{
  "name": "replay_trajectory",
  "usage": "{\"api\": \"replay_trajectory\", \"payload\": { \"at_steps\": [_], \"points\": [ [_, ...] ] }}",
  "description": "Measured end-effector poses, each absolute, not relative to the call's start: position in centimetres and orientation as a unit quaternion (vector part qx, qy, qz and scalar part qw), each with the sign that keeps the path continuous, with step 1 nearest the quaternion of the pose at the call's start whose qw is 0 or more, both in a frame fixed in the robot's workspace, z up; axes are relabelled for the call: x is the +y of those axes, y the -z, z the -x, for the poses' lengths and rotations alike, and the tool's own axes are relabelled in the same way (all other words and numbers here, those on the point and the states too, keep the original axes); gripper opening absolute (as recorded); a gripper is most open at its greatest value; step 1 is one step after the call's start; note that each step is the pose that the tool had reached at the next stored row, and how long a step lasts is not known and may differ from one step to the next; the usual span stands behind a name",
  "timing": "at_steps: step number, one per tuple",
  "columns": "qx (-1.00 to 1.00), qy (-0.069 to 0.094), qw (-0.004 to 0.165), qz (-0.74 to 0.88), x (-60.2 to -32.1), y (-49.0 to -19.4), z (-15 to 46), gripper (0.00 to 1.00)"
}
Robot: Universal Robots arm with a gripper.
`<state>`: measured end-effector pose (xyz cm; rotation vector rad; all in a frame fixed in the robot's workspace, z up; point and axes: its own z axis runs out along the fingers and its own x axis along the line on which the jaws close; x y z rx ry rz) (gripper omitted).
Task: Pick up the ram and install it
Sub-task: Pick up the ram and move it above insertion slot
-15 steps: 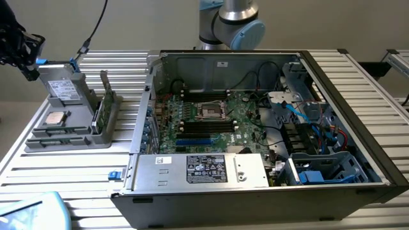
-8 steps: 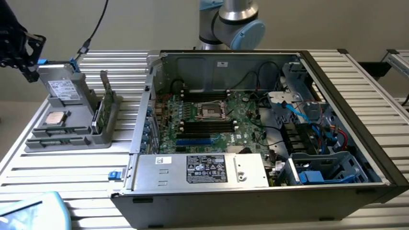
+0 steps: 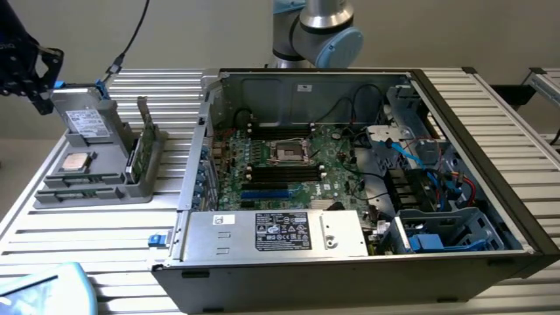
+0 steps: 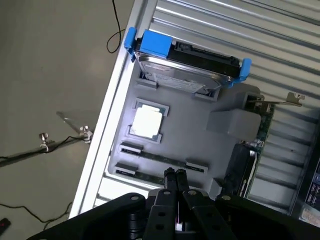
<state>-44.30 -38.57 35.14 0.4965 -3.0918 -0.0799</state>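
Gripper (image 4: 175, 174) pinched shut, empty — wrist view shows ram (image 4: 160, 158) lying near its tips.

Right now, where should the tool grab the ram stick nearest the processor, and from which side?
Probably mid-length on the ram stick, from straight above, pinching across its thin faces: it seems to stand on edge in the gray holder, top edge exposed.
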Motion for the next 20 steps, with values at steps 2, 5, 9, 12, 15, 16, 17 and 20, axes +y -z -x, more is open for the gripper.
{"api": "replay_trajectory", "payload": {
  "at_steps": [2, 5, 9, 12, 15, 16, 17, 20],
  "points": [
    [-0.984, 0.025, 0.005, -0.177, -38.57, -35.05, 44.3, 0.1],
    [-0.979, 0.025, 0.006, -0.203, -38.57, -34.91, 44.3, 0.1],
    [-0.971, 0.025, 0.007, -0.239, -38.57, -34.74, 44.3, 0.1],
    [-0.964, 0.025, 0.007, -0.266, -38.57, -34.61, 44.3, 0.1],
    [-0.956, 0.025, 0.008, -0.292, -38.57, -34.48, 44.3, 0.1],
    [-0.953, 0.025, 0.008, -0.301, -38.58, -34.44, 44.29, 0.1],
    [-0.951, 0.025, 0.008, -0.309, -38.57, -34.4, 44.3, 0.1],
    [-0.942, 0.024, 0.009, -0.335, -38.57, -34.27, 44.29, 0.1]
  ]
}}
